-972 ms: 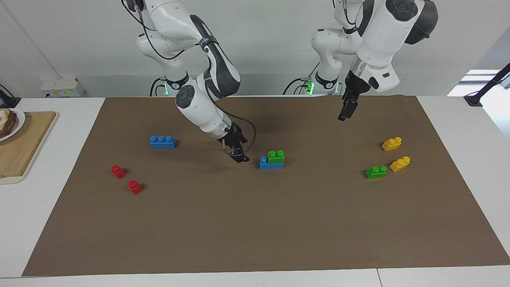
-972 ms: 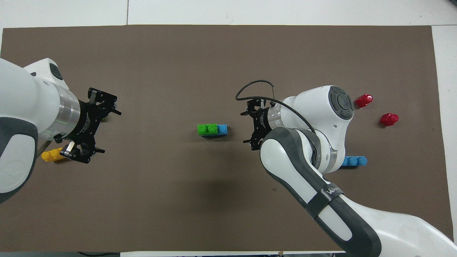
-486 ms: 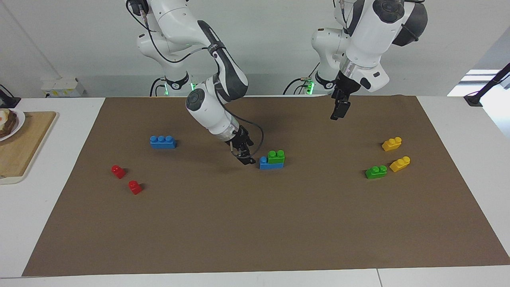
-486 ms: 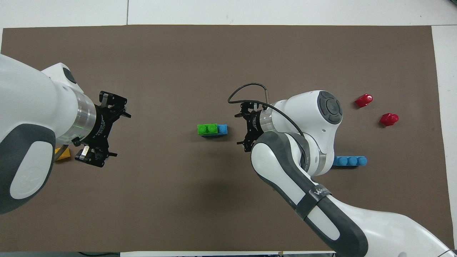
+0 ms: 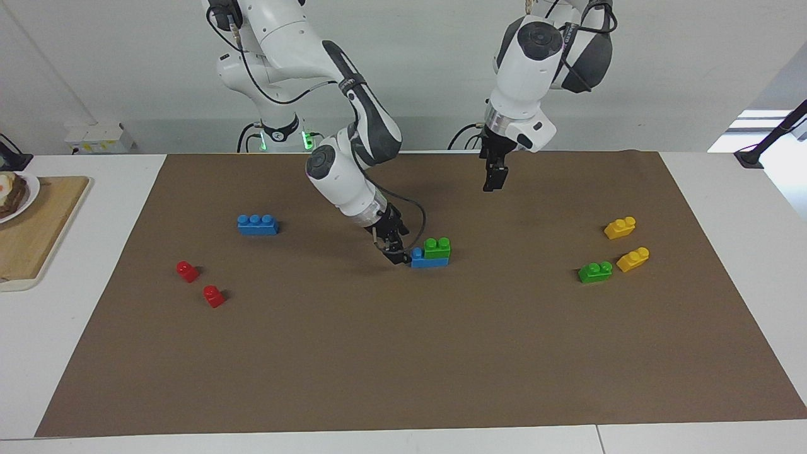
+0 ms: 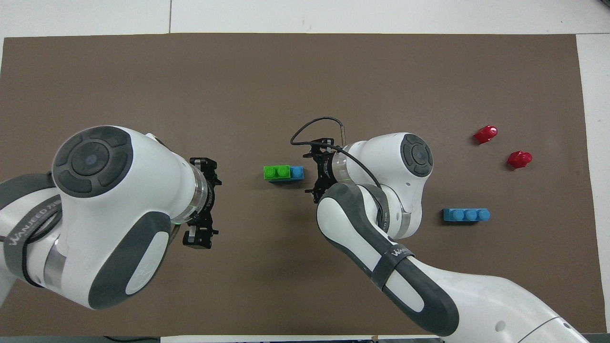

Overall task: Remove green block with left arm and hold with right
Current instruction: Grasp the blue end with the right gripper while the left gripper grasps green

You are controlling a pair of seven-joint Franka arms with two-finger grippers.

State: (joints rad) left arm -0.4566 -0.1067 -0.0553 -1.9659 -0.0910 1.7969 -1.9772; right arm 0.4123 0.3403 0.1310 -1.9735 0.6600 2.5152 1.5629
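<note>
Right tool (image 5: 401,256) beside blue brick (image 5: 427,260) under green block (image 5: 437,247).

A plain white wall (image 5: 126,63) runs along the robots' side of a white table (image 5: 725,208). A brown mat (image 5: 403,353) covers most of the tabletop and lies under both the right gripper (image 5: 396,255) and the left gripper (image 5: 493,183). Well apart from the right gripper, at that arm's end of the table, a wooden board (image 5: 38,233) lies on the bare white top and carries a white plate (image 5: 31,189) with some food. Near the board, against the wall, sits a small white box (image 5: 101,137). Well apart from the left gripper, at that arm's end, a black clamp (image 5: 753,157) grips the table edge, and a patch of bright daylight (image 5: 750,126) shows just above it
</note>
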